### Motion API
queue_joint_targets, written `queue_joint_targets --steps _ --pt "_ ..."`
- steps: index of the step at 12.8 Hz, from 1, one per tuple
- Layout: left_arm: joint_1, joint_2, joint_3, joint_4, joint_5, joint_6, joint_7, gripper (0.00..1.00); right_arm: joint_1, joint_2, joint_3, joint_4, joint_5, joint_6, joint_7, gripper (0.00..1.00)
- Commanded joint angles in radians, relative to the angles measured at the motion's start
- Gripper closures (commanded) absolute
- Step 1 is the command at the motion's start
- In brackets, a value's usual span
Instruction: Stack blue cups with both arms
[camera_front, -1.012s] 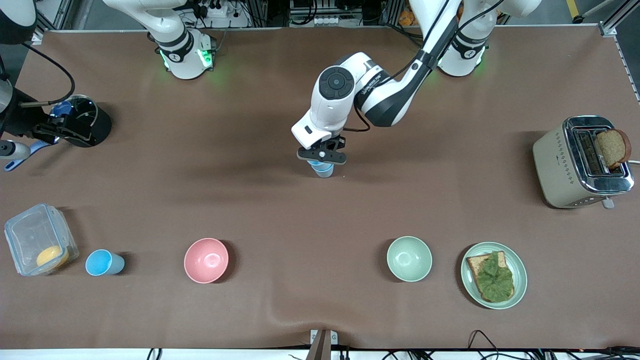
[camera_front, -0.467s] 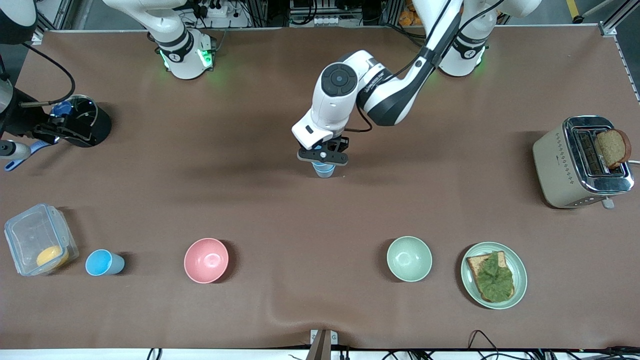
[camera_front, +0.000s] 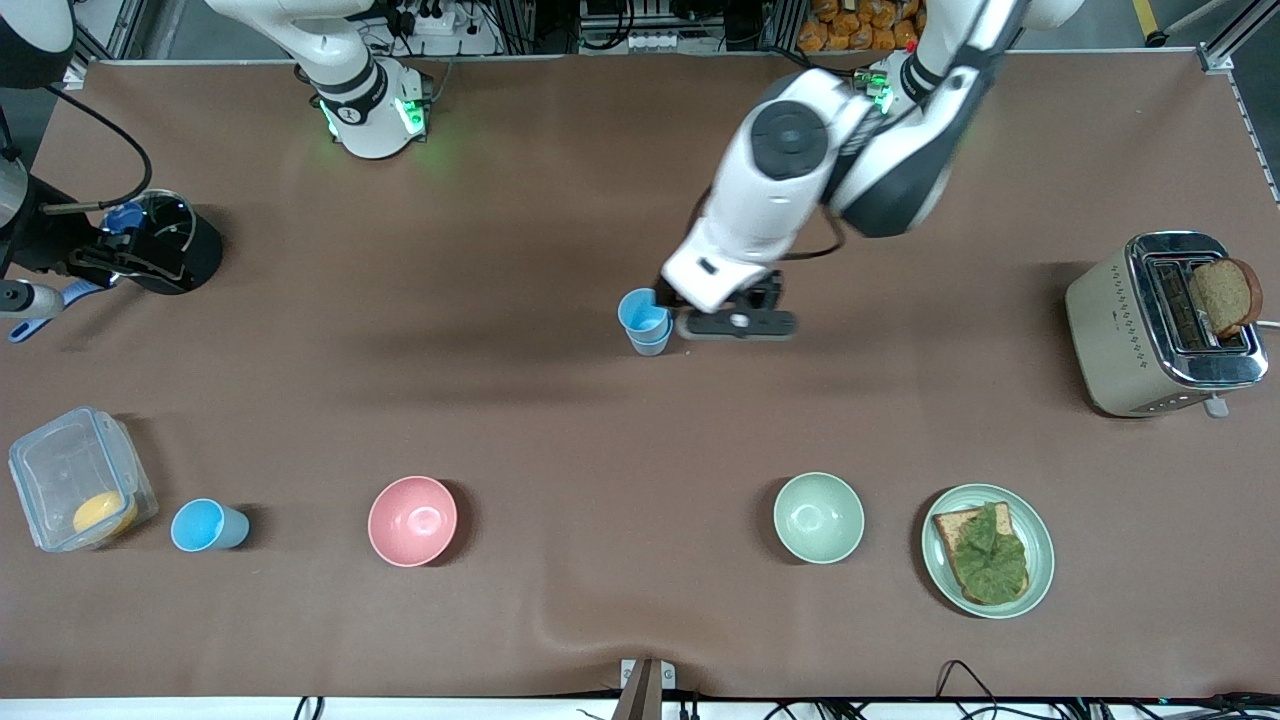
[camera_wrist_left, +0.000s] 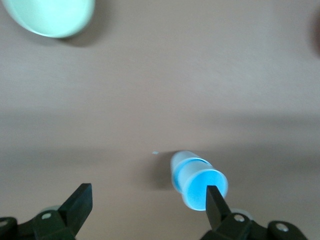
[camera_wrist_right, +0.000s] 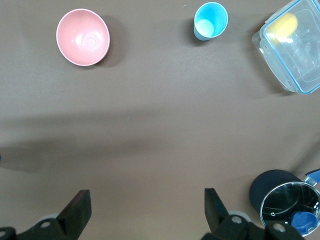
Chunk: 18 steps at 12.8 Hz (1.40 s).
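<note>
With blue cups (camera_front: 646, 322) nested mid-bench, left tool (camera_front: 738, 324) spread wide and empty beside them; right tool (camera_wrist_right: 145, 210) wide, empty, waiting. Third cup (camera_front: 205, 525) unstacked beside container (camera_front: 75, 477).

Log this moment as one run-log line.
left gripper: open, beside stacked blue cups | right gripper: open, waiting | third blue cup: beside clear container

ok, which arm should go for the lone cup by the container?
Right. The cup stands at the right arm's end of the table; the right gripper hangs open at that end, cup in its wrist view. The left gripper is open beside the stack mid-table, a longer reach.
</note>
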Motion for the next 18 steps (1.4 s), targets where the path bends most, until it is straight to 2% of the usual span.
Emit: queue_joint_targets --steps 1,7,10,12,15,18 --pt "0.132 -0.155 -0.017 -0.098 0.016 -0.096 0.128 0.0 -0.015 0.003 0.013 0.015 -0.001 -0.015 -0.002 0.0" --pt "0.371 -0.343 -0.014 -0.124 0.025 -0.262 0.374 0.0 -0.012 0.003 0.014 0.015 0.0 -0.015 -0.002 0.0" --pt "0.439 -0.407 -0.006 -0.129 0.097 -0.331 0.478 0.0 -0.014 0.003 0.014 0.015 0.0 -0.015 0.0 0.0" --pt "0.471 -0.432 0.003 -0.123 0.099 -0.352 0.558 0.0 -0.012 0.003 0.014 0.016 0.002 -0.015 0.0 0.0" --pt "0.475 -0.452 0.041 -0.123 0.099 -0.4 0.57 0.0 -0.012 0.003 0.014 0.016 0.002 -0.015 0.0 0.0" --pt "0.488 -0.443 0.038 -0.098 0.096 -0.421 0.564 0.0 -0.012 0.003 0.014 0.016 0.002 -0.015 0.0 0.0"
